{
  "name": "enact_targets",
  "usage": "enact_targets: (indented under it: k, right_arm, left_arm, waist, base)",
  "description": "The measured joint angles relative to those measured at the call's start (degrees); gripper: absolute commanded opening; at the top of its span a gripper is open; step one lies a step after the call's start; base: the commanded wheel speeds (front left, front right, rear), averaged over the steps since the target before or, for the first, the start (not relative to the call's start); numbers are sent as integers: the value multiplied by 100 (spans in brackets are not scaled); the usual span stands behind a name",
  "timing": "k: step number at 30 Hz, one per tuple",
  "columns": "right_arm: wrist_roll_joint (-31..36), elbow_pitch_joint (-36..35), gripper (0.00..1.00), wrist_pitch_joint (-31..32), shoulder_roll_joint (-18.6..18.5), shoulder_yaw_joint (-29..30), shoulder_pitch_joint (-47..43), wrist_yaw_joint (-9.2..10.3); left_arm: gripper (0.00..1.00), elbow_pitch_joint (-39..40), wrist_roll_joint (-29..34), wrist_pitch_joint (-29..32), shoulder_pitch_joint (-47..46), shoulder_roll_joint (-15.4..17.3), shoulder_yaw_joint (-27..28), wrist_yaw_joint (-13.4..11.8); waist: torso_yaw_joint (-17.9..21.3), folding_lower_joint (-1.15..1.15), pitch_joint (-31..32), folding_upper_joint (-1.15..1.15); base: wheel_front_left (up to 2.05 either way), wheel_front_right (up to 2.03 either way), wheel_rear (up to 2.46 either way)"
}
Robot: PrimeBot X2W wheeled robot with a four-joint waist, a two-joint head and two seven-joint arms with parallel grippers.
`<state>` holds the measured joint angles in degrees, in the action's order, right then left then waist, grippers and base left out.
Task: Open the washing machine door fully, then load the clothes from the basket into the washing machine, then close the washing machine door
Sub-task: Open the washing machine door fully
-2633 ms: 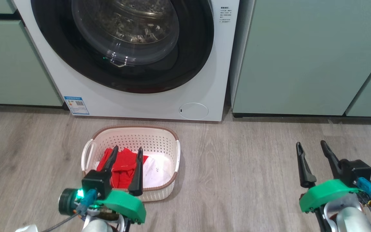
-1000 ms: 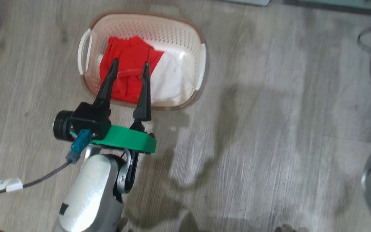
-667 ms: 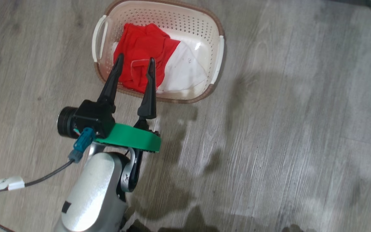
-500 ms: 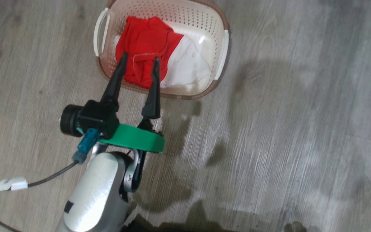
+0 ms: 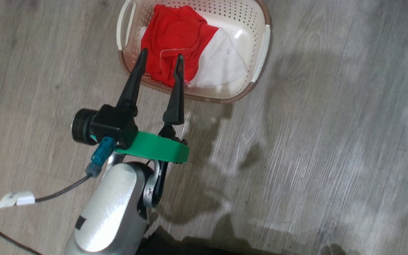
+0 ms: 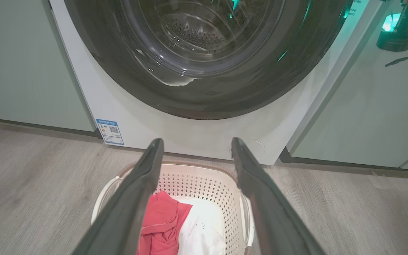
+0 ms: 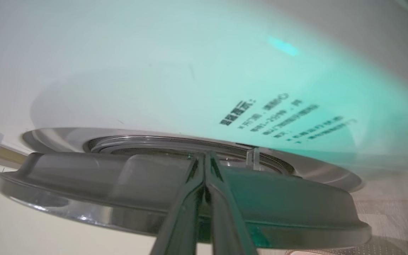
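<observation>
Although the right gripper (image 7: 204,156) is already at the washing machine door (image 6: 204,102), none of the 3 steps looks finished. The door sits across the front of the washing machine (image 6: 197,131), straight ahead of the left gripper (image 5: 162,54) and beyond the basket (image 5: 221,98). In the right wrist view the door's rim lies directly at the right gripper's tips, and its 2 fingers are pressed together with nothing between them. Whether they touch the rim cannot be told; a thin gap behind the rim suggests the door may be just off its seat, far from fully open.

The left gripper's 2 fingers are spread wide and empty, their tips above the basket's near end. Both clothes lie inside: the red garment (image 5: 179,35) beneath and just past the tips, the white garment (image 5: 221,60) touching it on the gripper's right. Opening fully, loading and closing all appear left to do.

Counted: 1 washing machine, 1 door, 1 basket, 2 garments, 2 grippers.
</observation>
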<state>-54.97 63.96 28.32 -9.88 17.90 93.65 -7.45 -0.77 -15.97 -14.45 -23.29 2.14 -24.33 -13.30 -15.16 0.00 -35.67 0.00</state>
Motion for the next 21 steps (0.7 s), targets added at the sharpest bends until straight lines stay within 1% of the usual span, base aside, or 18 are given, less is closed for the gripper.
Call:
enact_targets:
  k: [5, 13, 17, 21]
  right_arm:
    - [-2, 122, 0, 16, -70, -18, 118, 0]
    - [-4, 216, 0, 324, -158, -172, 142, 0]
    - [-26, 237, 0, 581, -175, -277, 19, 0]
    - [-141, 233, 0, 730, -167, -327, -325, 0]
  left_arm:
    - [100, -1, -45, 0, 1, -1, -41, -7]
    - [100, -1, -76, 0, 0, -1, -79, -49]
    - [100, -3, -76, 0, 1, -1, -89, -49]
    - [100, -8, -127, 0, 7, -2, -82, -49]
  waist:
    - [-80, 0, -19, 0]
    - [-127, 0, 29, 0]
    - [-133, 0, 132, 0]
    - [-145, 0, 296, 0]
  base:
    - [0, 0, 0]
    - [0, 0, 0]
    - [0, 0, 0]
    - [0, 0, 0]
